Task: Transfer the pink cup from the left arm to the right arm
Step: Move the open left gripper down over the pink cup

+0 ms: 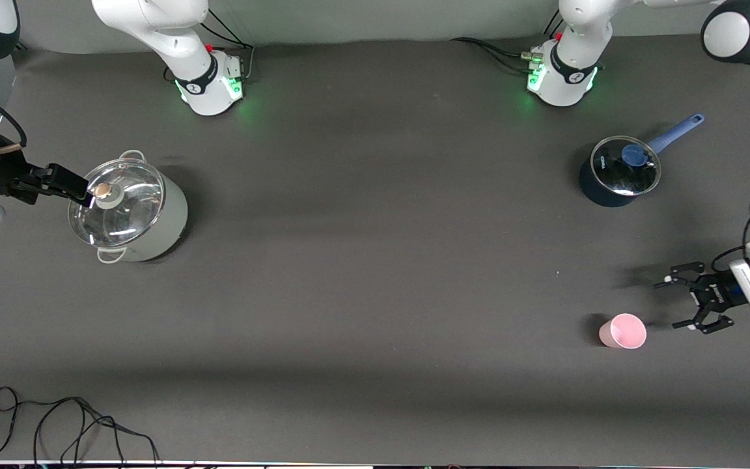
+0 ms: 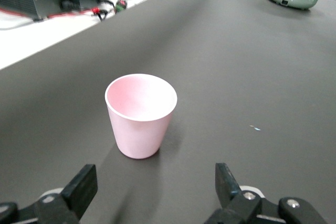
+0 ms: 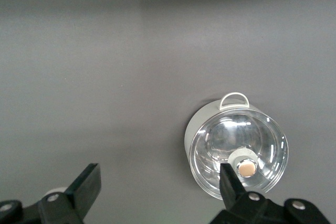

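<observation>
Front view: pink cup (image 1: 623,331) is standing upright on the table (image 1: 375,273) at the left arm's end | left gripper (image 1: 686,303) is hanging just beside it, fingers spread wide, holding nothing | right gripper (image 1: 69,185) is waiting over the pale green pot (image 1: 129,215), open, empty | cup is looking light, rigid, smooth; squeezing mid-wall seems safest.

A pale green pot (image 1: 147,221) stands upright on the dark grey worktop (image 1: 375,260) toward the right arm's end, with a glass lid (image 1: 116,202) on it; the lid has a round knob (image 1: 103,191). Toward the left arm's end stands a dark blue saucepan (image 1: 612,179) with a lighter blue long handle (image 1: 678,130) and its own glass lid (image 1: 627,166). A black cable (image 1: 56,423) lies in loops on the worktop at the edge nearest the front camera.
</observation>
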Robot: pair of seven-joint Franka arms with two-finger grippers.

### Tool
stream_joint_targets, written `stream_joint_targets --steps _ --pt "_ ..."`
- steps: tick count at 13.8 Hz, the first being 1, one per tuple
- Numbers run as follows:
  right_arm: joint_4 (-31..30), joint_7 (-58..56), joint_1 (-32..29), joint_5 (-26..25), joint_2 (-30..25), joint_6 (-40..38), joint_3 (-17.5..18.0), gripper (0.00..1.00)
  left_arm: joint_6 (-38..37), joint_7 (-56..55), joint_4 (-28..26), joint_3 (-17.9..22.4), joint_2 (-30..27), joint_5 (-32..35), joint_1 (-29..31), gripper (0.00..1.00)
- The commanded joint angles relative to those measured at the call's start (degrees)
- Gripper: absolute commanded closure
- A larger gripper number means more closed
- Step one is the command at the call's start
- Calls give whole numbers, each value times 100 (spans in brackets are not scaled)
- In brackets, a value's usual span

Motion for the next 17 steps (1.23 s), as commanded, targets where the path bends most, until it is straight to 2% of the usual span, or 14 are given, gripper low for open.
stream_joint_targets --steps 1,6,16,17 --pt "60 35 2 -11 18 -65 21 0 27 1123 -167 -62 290 -782 140 0" --pt "69 35 2 -11 18 -65 21 0 18 1953 -361 -80 660 -1742 97 1" --pt "69 9 2 -11 18 -65 21 0 343 2041 -457 -115 784 -2763 -413 2" --pt "69 9 2 -11 18 -65 21 0 387 2059 -457 -115 801 -2841 -431 8"
